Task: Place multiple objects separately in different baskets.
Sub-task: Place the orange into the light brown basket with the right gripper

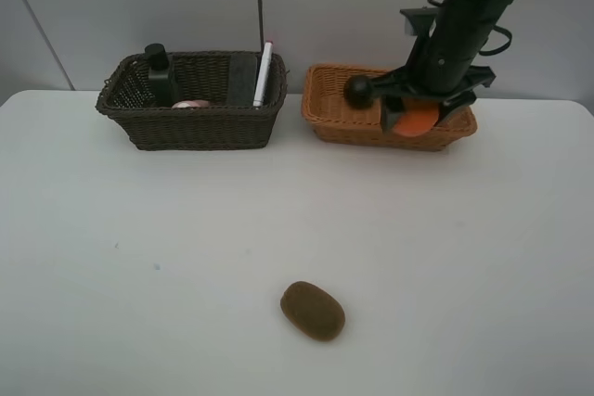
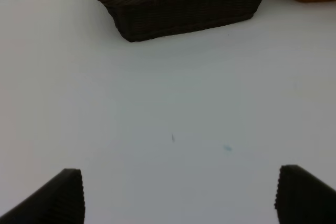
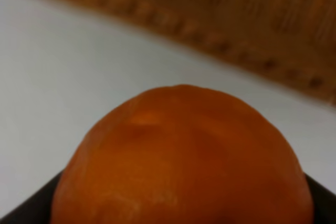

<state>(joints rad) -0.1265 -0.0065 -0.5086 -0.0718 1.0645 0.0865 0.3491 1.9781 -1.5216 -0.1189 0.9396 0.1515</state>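
Orange clamped in right gripper, hanging just above front rim of tan basket; left gripper open, idle.

The right gripper hangs clamped from above, while the left gripper's fingers stand apart.

The high exterior camera looks down across the whole desk toward the back wall. The left wrist camera sits high, sharing the dark basket. The right wrist camera is pressed close to an orange.
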